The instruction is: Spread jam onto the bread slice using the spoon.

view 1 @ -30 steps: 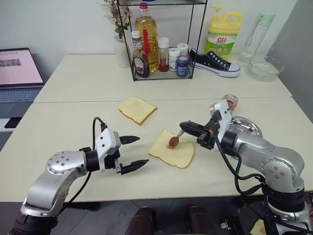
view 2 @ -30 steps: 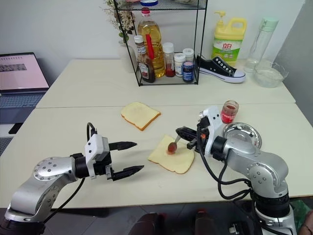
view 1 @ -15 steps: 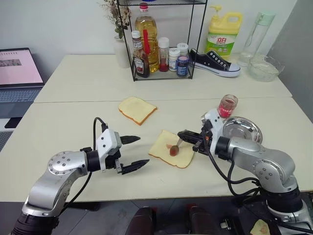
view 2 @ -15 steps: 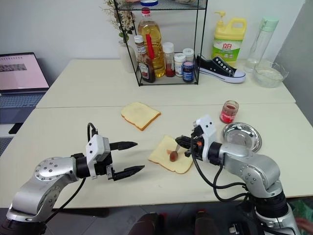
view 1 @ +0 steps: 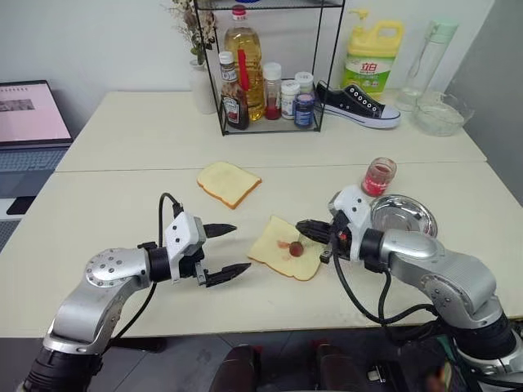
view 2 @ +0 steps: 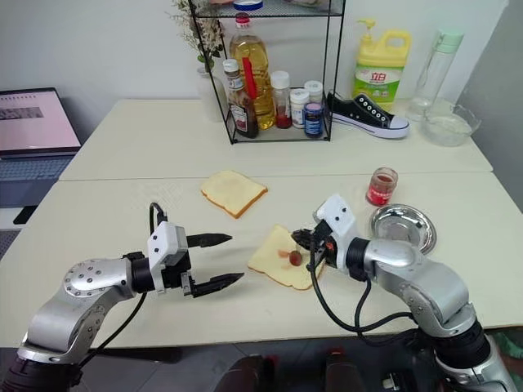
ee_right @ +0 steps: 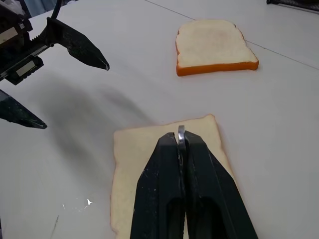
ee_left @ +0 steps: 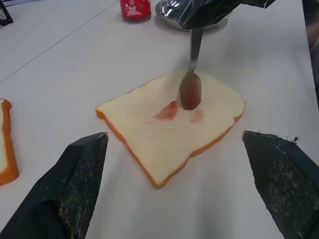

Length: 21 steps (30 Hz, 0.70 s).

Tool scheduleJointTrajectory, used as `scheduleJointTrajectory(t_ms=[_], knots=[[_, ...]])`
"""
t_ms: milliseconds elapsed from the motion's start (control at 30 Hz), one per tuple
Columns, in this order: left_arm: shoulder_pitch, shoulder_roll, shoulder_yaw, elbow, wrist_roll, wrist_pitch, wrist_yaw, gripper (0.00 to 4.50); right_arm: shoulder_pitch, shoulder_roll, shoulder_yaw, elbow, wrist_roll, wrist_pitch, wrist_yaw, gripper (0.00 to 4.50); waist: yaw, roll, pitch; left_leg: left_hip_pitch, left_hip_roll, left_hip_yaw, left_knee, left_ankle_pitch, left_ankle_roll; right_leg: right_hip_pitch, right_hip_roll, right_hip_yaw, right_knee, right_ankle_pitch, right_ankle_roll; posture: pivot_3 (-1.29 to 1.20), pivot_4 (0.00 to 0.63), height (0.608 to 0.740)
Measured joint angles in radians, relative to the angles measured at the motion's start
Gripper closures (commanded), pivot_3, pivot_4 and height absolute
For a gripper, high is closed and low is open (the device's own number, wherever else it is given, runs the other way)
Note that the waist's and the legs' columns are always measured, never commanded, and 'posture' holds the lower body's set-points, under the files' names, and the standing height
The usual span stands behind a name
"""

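Bread (view 1: pixel 287 247), pale yellow and squarish with a thin crust, lies flat on the table (view 1: pixel 122 204) between the two grippers; it looks soft and light, so pressing hard could tear or drag it. In the left wrist view, the spoon (ee_left: pixel 191 87) is small, stiff metal, its reddened bowl touching the slice beside a faint jam smear (ee_left: pixel 167 110); the left gripper (view 1: pixel 226 253) is spread wide, empty. In the right wrist view, the right gripper (ee_right: pixel 181 149) is clamped on the handle, a sound hold.
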Motion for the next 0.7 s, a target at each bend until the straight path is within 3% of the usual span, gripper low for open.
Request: scheduleJointTrajectory(t_ms=[333,433,567,700], knots=[[-0.001,0.0,0.0,0.002,0.0,-0.001,0.0,0.0,-0.085,0.05,-0.108,0.019,0.052,0.054,-0.005,4.48,0.001,0.0,0.0,0.0,0.0,0.0,0.0,0.0,0.0,0.0,0.0,0.0,0.0,0.0,0.0,0.0,0.15,0.74],[-0.004,0.0,0.0,0.009,0.0,-0.001,-0.002,0.0,-0.084,0.115,-0.137,0.066,0.087,0.089,-0.032,4.48,0.0,0.0,0.0,0.0,0.0,0.0,0.0,0.0,0.0,0.0,-0.001,0.0,0.0,0.0,0.0,0.0,0.15,0.74],[-0.012,0.0,-0.002,0.019,0.001,-0.001,-0.009,0.0,-0.096,0.286,-0.247,0.224,0.182,0.171,-0.119,4.48,0.0,0.0,0.0,0.0,0.0,0.0,0.0,0.0,0.0,0.0,-0.001,0.0,0.0,0.0,0.0,0.0,0.15,0.74],[-0.015,0.0,-0.003,0.02,0.001,-0.001,-0.016,0.0,-0.128,0.359,-0.344,0.371,0.242,0.237,-0.185,4.48,0.001,0.0,0.0,0.0,0.0,0.0,0.0,0.0,0.0,0.0,0.0,0.0,0.0,0.0,0.0,0.0,0.15,0.74]])
